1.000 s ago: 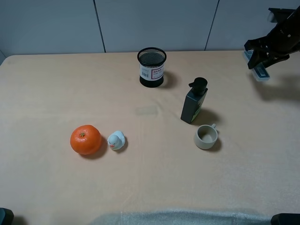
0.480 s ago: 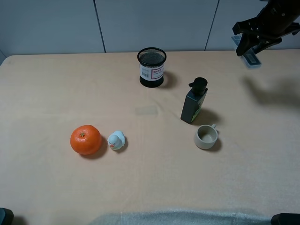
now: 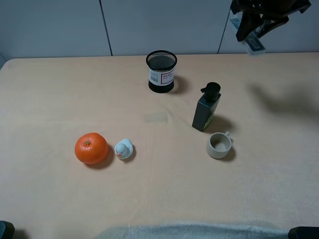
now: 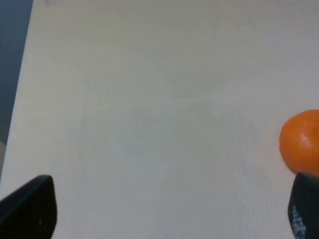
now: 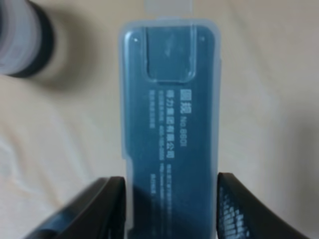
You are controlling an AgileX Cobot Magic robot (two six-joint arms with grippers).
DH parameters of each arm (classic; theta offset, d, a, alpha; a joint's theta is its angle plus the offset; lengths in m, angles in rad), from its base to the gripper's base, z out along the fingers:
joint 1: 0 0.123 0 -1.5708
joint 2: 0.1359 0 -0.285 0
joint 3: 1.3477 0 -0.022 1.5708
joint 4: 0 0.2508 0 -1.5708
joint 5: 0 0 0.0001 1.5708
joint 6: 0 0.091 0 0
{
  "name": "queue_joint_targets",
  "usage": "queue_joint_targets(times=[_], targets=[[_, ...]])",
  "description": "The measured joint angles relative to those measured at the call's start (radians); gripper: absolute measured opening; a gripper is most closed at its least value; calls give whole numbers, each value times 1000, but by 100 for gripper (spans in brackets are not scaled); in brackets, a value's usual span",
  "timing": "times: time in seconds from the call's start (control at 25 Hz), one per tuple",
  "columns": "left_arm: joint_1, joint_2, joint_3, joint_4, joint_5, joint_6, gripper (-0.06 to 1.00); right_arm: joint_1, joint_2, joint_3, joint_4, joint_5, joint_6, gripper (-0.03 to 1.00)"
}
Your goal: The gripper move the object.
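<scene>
My right gripper (image 3: 255, 26) is shut on the object, a slim grey-blue translucent case (image 3: 253, 44). It holds the case in the air above the table's far right corner. In the right wrist view the case (image 5: 169, 124) stands between the two black fingers (image 5: 94, 209), with its dark label and printed text facing the camera. The black mesh cup (image 3: 161, 71) stands at the back middle and also shows blurred in the right wrist view (image 5: 22, 40). My left gripper (image 4: 169, 211) is open and empty, well above bare table near the orange (image 4: 301, 142).
A dark green pump bottle (image 3: 207, 108) stands right of centre, with a small grey cup (image 3: 219, 145) just in front of it. An orange (image 3: 91, 148) and a small light blue duck toy (image 3: 123, 149) sit at the front left. A grey cloth (image 3: 199, 231) lies along the front edge.
My right gripper has risen and moved left along the back edge with the case in it, from beside the table's right edge to high near the wall. Nothing else moved.
</scene>
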Motion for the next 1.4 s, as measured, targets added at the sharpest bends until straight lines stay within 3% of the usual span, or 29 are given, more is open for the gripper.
queue_joint_targets(times=[0.52, 1.4], targets=[[0, 0, 0, 0, 0, 0, 92, 195, 0, -115, -46, 45, 103, 29], [0, 0, 0, 0, 0, 0, 92, 459, 65, -182, -28, 7, 172, 29]])
